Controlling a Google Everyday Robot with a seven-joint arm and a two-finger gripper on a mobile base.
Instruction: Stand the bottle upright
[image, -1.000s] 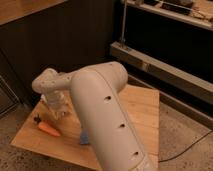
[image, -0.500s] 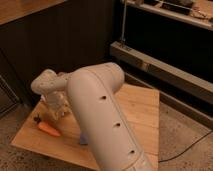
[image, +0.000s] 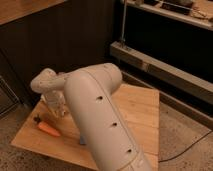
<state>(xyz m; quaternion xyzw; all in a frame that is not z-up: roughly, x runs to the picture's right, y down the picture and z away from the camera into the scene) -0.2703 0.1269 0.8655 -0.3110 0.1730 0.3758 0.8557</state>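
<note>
Over the left rear part of the wooden table (image: 145, 110) the gripper (image: 56, 107) is held low, pointed down at the board; whether it is apart or together cannot be told. The arm (image: 100, 115) is bent sharply: its thick white forearm is stretched from the lower foreground up to a rounded joint, and a shorter link is turned leftward and down to the wrist. The bottle cannot be told apart from the pale parts beneath the gripper; an orange carrot (image: 49, 129) is seen lying just in front.
</note>
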